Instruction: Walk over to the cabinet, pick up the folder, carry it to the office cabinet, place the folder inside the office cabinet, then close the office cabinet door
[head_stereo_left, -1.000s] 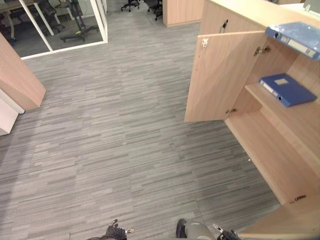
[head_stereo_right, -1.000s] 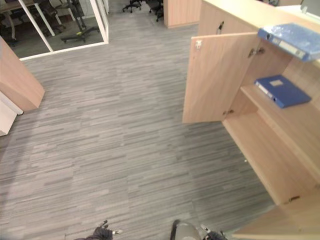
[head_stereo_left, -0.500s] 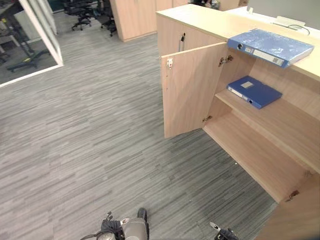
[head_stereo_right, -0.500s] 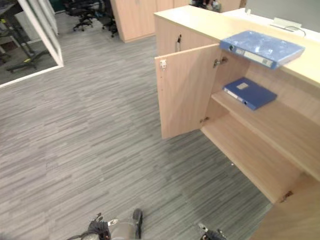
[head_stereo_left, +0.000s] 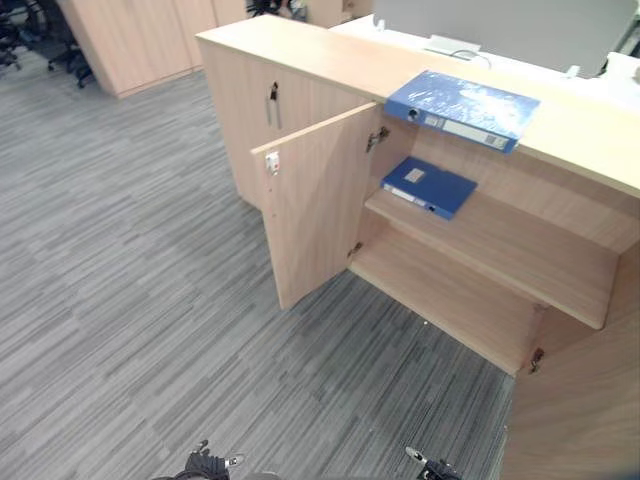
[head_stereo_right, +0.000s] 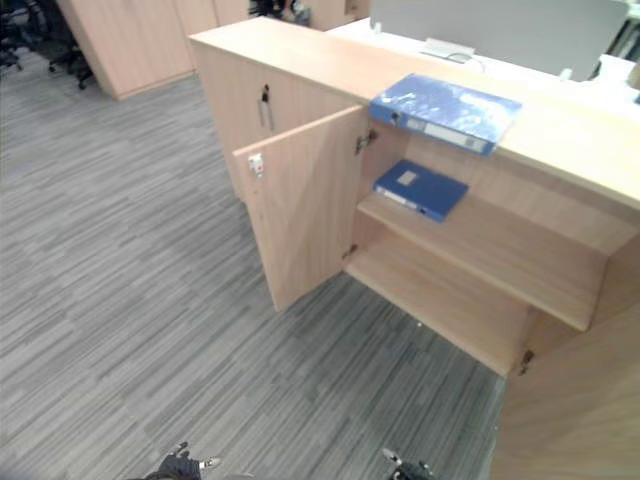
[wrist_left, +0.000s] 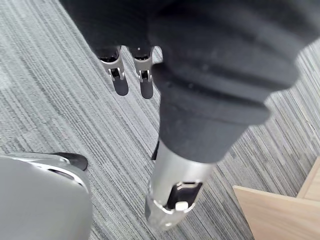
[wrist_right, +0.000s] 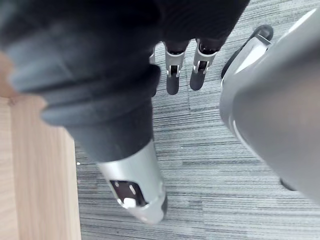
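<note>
A low wooden office cabinet stands ahead with its left door swung open toward me. One blue folder lies flat on the cabinet's top, overhanging the front edge. A second, darker blue folder lies on the upper shelf inside. The bottom shelf is bare. My left hand hangs over the grey carpet, fingers straight, holding nothing. My right hand also hangs with straight fingers and holds nothing, beside a wooden panel. Both hands peek in at the bottom edge of the eye views, left and right.
The cabinet's right door stands open at the lower right, close to my right side. A closed door with a black handle is left of the open one. Tall wooden cabinets stand at the back left. Grey carpet spreads to my left.
The camera has turned right and come closer, so the open cabinet and both folders now sit near the middle. The glass partition has left the picture. Both hands still hang empty.
</note>
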